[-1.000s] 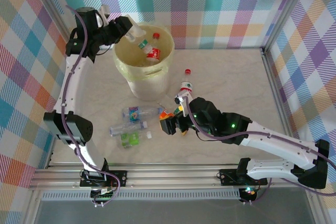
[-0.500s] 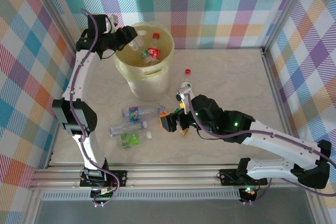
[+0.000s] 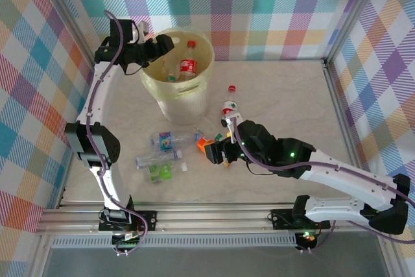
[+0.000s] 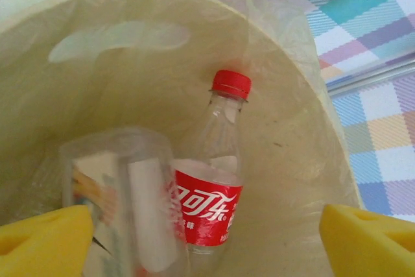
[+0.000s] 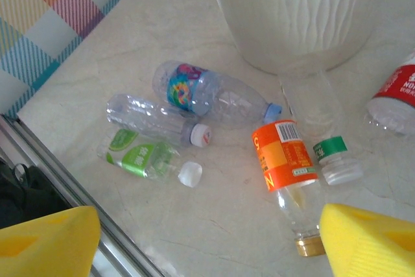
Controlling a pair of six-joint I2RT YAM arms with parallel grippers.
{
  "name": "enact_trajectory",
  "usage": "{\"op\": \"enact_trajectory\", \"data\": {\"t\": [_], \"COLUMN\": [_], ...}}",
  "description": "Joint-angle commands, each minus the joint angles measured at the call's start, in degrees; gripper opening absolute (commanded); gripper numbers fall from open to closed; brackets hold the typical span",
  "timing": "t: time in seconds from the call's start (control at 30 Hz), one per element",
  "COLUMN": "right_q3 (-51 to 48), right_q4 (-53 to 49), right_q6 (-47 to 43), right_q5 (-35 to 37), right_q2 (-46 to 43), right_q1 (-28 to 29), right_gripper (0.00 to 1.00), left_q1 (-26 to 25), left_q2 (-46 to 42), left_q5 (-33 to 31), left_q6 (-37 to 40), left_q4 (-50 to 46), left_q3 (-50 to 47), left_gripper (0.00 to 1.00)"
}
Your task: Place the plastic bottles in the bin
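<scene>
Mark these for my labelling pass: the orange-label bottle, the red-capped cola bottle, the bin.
orange-label bottle (image 5: 285, 155), right wrist view, on its orange label.
red-capped cola bottle (image 4: 206, 207), left wrist view, on its red label.
bin (image 3: 187, 109), top external view, on its front outer wall.

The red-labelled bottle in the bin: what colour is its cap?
Red cap, clearest in left wrist view.

Bright, even light from above falls on the pale tabletop (image 3: 279, 95), leaving only faint, soft shadows around the bin (image 3: 181, 105). Inside the bin, a clear bottle (image 4: 123, 192) close to the lens is smeared and out of focus, while the red-labelled bottle (image 4: 214, 160) behind it is sharp. The yellow pads (image 4: 366, 238) of the left tool (image 4: 207, 241) and right tool (image 5: 207, 244) blur softly at the frame corners.
</scene>
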Motion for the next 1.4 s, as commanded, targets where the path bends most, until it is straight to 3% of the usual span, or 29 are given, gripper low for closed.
{"op": "enact_trajectory", "data": {"t": [0.0, 0.2, 0.37, 0.63, 0.93, 1.37], "right_q3": [-2.8, -6.9, -8.7, -10.2, -8.0, -1.9], "right_q4": [-1.2, 0.7, 0.9, -0.5, -1.8, -3.7], "right_q6": [3.1, 5.0, 3.8, -0.2, -7.3, -15.6], "right_q5": [-1.6, -4.6, -6.7, -10.2, -11.1, -7.8], "right_q2": [0.9, 1.9, 4.1, 10.3, 18.6, 31.9], "right_q1": [-0.8, -3.1, -5.3, -8.4, -8.9, -9.5], "right_gripper": [0.85, 0.78, 0.7, 0.58, 0.59, 0.63], "left_q1": [0.5, 0.4, 0.4, -2.7, -7.3, -8.5], "left_q2": [-3.9, -8.6, -14.3, -31.2, -49.4, -63.6], "left_q5": [-1.1, 0.9, 10.0, 17.4, 17.8, 17.7], "left_q6": [3.1, 4.3, 3.6, 4.1, 0.4, -0.9], "left_q4": [-1.3, -1.3, 1.7, 6.6, 10.7, 8.9], "left_q3": [1.2, 0.7, -3.0, -24.0, -49.2, -65.6], "left_gripper": [1.0, 1.0, 1.0, 1.0, 1.0, 1.0]}}
